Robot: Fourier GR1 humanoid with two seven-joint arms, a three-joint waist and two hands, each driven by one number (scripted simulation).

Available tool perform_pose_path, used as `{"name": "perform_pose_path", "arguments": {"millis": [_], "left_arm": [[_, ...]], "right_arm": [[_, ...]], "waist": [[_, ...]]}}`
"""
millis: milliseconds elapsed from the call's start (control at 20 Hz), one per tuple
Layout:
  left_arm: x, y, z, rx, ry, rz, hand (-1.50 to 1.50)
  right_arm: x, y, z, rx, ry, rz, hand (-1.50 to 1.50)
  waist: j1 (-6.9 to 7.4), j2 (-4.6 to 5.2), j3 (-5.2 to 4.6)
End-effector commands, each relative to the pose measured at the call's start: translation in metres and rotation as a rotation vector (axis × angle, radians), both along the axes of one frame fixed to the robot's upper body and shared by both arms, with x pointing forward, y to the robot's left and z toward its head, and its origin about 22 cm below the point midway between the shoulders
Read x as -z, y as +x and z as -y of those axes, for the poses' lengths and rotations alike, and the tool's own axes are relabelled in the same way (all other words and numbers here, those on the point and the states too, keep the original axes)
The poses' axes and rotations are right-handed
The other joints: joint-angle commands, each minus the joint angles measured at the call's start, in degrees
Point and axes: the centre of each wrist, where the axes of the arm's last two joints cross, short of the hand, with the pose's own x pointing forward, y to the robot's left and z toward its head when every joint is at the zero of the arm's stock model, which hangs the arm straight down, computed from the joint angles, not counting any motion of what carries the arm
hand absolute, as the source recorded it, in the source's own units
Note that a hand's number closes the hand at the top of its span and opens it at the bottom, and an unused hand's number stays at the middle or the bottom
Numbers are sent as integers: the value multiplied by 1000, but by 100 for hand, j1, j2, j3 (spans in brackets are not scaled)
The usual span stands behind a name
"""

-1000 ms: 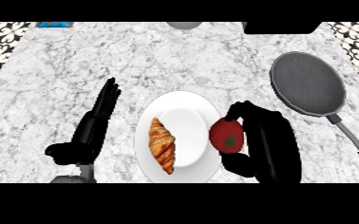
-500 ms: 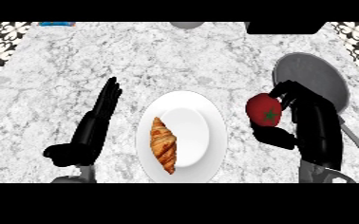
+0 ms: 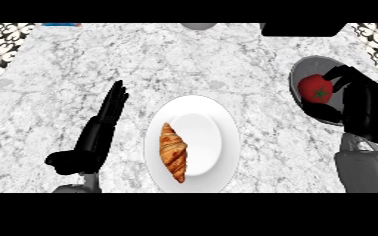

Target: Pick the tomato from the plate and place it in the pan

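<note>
**Ana:** Where's the tomato now?

**Me:** In my right robot hand (image 3: 356,105), with fingers and thumb curled round it. The tomato (image 3: 317,90) hangs over the pan (image 3: 310,64), well apart from the plate (image 3: 210,130). From above I cannot tell whether it touches the pan's bottom.

**Ana:** So what could go wrong?

**Me:** It's round and smooth. If I let go too high, I'd expect it to bounce or roll. The pan's rim looks low, so it might hop out onto the table (image 3: 221,65). My hand also hides the pan's right side, and opening the fingers wide could nudge the pan itself. I'd lower first, then open slowly.

**Ana:** And the other one?

**Me:** My left robot hand (image 3: 100,130) rests open at the left, fingers straight, clear of all this. Only the croissant (image 3: 173,152) lies on the plate.

**Ana:** The surroundings?

**Me:** The table is pale, grey-veined marble, flat and hard, so nothing would stop a rolling tomato. At its far edge sit a dark block (image 3: 303,28), a grey round thing (image 3: 199,26) and a blue strip (image 3: 63,24), all cut off by the view. Patterned tile shows at both far corners.
</note>
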Motion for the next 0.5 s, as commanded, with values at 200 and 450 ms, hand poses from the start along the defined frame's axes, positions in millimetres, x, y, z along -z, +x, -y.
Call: {"name": "perform_pose_path", "arguments": {"millis": [200,450], "left_arm": [[3,9,-14,12,-9,7,0],[12,11,14,9,-21,-4,0]], "right_arm": [[-2,52,81,111,61,149,150],[24,70,103,97,66,159,150]], "waist": [[45,23,2],[40,20,2]]}}
